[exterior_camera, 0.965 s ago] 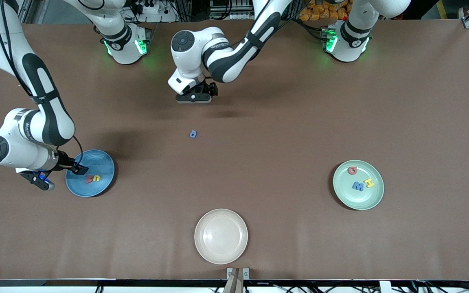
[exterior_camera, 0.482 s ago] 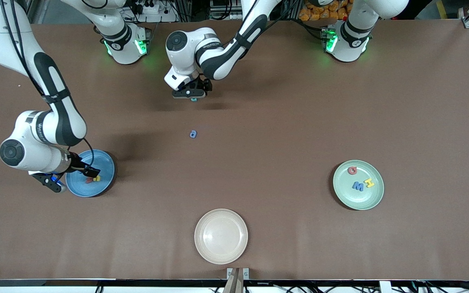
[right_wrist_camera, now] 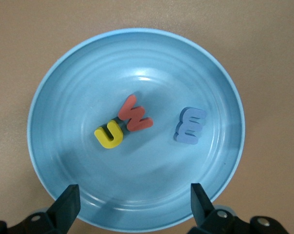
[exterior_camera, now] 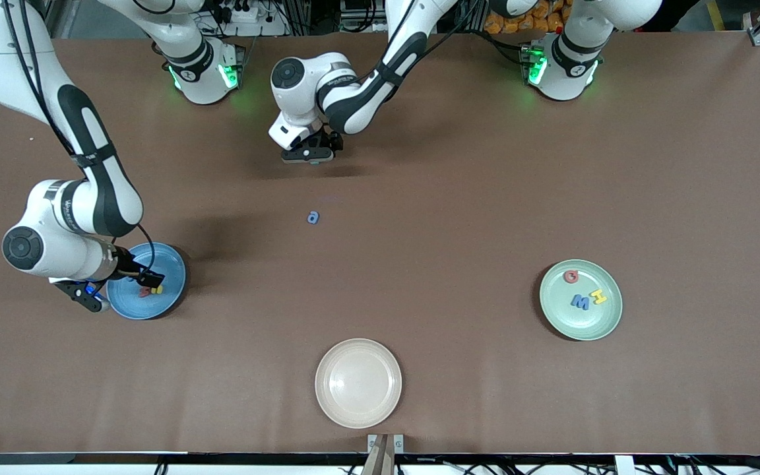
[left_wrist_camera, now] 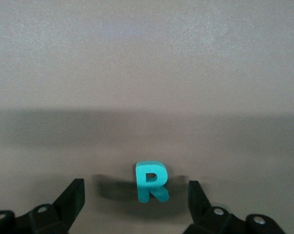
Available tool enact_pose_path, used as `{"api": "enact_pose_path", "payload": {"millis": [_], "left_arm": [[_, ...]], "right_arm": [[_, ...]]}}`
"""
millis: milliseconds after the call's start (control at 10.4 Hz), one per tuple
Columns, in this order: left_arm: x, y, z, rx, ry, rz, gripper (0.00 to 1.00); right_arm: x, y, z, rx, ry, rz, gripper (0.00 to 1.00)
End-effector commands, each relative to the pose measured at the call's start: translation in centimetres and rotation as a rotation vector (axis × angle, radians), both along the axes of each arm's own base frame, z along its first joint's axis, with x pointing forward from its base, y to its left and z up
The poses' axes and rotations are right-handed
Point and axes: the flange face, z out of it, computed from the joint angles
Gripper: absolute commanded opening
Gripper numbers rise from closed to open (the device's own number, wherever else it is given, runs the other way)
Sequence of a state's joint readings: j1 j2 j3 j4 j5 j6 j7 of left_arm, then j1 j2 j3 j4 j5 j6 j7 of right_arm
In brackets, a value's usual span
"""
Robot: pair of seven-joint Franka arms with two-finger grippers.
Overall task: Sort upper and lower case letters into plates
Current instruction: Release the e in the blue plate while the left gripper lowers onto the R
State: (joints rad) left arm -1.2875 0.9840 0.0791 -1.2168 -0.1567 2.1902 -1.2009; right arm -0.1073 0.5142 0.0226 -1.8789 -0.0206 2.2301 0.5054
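Left gripper (left_wrist_camera: 137, 195) low over the desk (exterior_camera: 459, 198), jaws apart, straddling a teal R (left_wrist_camera: 151, 182) that stands on the desk near the robots' bases. Step in hand: picking up the R; probably a final descent, then a close, are needed. Its destination, the mint plate (exterior_camera: 607, 323), holds three letters.

Right gripper (right_wrist_camera: 132, 204) hovers spread over the blue plate (right_wrist_camera: 64, 97), holding nothing; three letters lie inside. A blue a (exterior_camera: 313, 217) waits mid-desk.

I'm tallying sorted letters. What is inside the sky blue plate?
Three letters lie in the sky blue plate: yellow u, red w, blue m. The open right tool hovers above, covering none.
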Motion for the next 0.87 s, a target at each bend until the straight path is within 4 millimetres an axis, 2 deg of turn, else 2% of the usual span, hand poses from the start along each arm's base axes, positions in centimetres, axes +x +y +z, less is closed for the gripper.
{"api": "enact_pose_path", "payload": {"millis": [0,96,193,289,772], "left_arm": [[-0.18,-0.80,0.01,-0.020,-0.003,0.035,0.82],[-0.19,-0.80,0.01,-0.021,-0.002,0.037,0.71],[-0.16,-0.79,0.02,-0.024,0.007,0.048,0.55],[0.30,-0.64,-0.03,-0.024,0.004,0.058,0.46],[0.37,-0.65,-0.50,-0.031,-0.005,0.059,0.44]], "right_arm": [[0.18,0.42,0.50,-0.014,0.002,0.004,1.00],[0.18,0.42,0.50,-0.014,0.002,0.004,1.00],[0.20,0.60,0.50,-0.013,0.002,0.006,1.00],[0.21,0.61,0.51,-0.013,0.000,0.007,1.00],[0.19,0.70,0.54,-0.013,0.000,0.007,1.00]]}}
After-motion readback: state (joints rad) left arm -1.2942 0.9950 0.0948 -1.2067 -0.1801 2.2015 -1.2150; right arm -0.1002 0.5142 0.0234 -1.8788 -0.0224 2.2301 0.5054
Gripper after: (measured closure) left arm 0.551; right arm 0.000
